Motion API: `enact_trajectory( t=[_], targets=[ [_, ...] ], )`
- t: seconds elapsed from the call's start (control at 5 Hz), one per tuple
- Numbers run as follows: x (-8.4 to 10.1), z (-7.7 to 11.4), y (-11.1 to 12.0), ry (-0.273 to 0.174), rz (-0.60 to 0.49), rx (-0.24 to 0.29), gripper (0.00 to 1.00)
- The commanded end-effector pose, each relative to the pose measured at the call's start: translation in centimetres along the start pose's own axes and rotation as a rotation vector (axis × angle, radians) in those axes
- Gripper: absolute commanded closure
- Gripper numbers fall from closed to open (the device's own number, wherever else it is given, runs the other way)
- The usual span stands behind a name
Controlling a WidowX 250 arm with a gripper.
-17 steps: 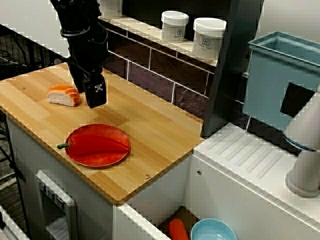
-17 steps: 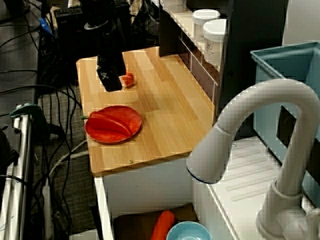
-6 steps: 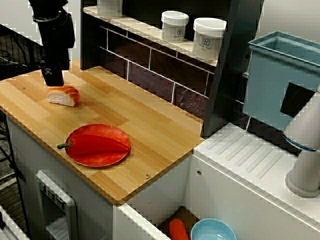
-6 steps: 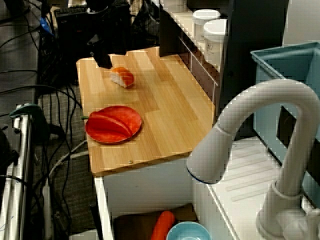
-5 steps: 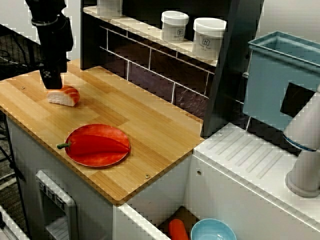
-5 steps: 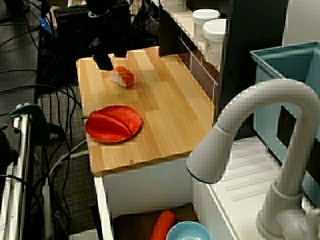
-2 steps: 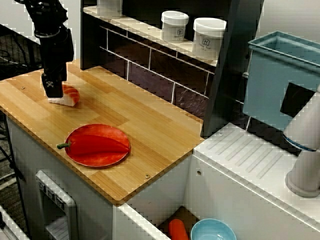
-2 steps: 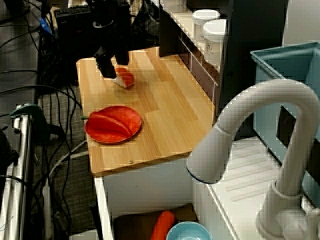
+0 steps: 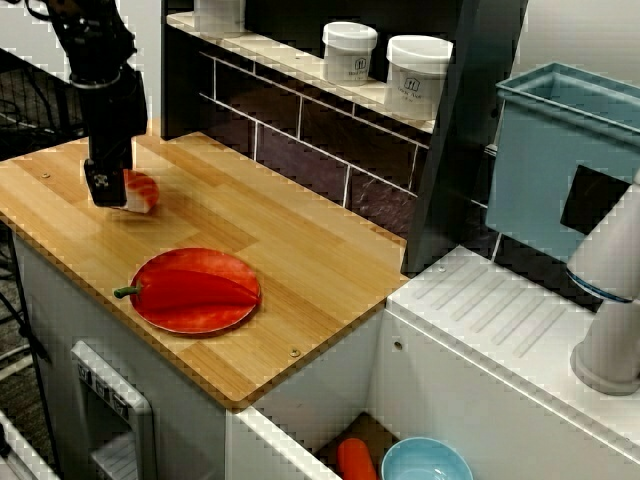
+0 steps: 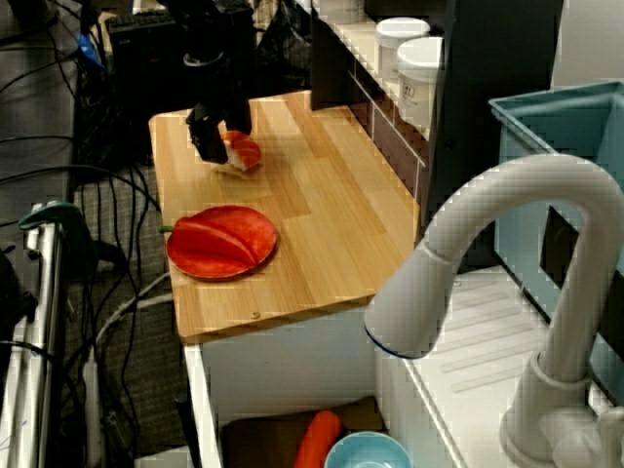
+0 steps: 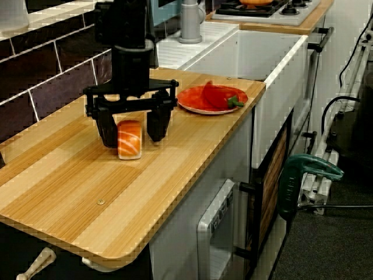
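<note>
Salmon sushi piece (image 11: 129, 139) lies on the wooden counter (image 11: 70, 181), near the end farthest from the sink, with its orange top upward. The gripper (image 11: 132, 129) stands low over it, its jaws spread apart and not clamping anything. In the low side view one finger (image 11: 106, 131) is on one side of the sushi and the other finger (image 11: 157, 125) on the other side, so the piece sits between them. The first finger looks just beside it and the second has a small gap (whether any pad really touches, I cannot tell).

In the view from above the counter the gripper (image 9: 105, 185) covers most of the sushi (image 9: 142, 192); only its right end shows. In the view from over the faucet the gripper (image 10: 208, 141) hides its left part in the same way (image 10: 244, 154).

About three seconds earlier the gripper hung higher and to the right of the sushi, toward the red plate (image 9: 195, 315). One second ago it was above the left end of the piece, and since then it has come down around it. The sushi itself has not shifted. The plate, with the red pepper (image 9: 190, 288) on it, is also in the same place, well apart from the gripper.
</note>
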State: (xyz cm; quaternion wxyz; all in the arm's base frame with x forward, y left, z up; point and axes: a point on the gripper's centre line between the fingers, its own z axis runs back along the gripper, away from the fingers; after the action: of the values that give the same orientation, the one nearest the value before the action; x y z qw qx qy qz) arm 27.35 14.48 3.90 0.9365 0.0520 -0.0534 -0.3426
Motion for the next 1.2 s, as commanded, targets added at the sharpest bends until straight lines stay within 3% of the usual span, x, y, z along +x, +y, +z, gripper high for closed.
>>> enact_trajectory(
  t=[0.0,0.2,0.6,1.0],
  targets=[
    [0.4,0.8,1.0,0.000,0.017,0.009,1.00],
    [0.5,0.9,1.4,0.013,0.021,-0.015,1.00],
    [1.2,3.2,0.6,-0.012,-0.002,-0.041,1.00],
    [3.8,4.5,-1.2,-0.029,-0.054,-0.016,1.00]
  ],
)
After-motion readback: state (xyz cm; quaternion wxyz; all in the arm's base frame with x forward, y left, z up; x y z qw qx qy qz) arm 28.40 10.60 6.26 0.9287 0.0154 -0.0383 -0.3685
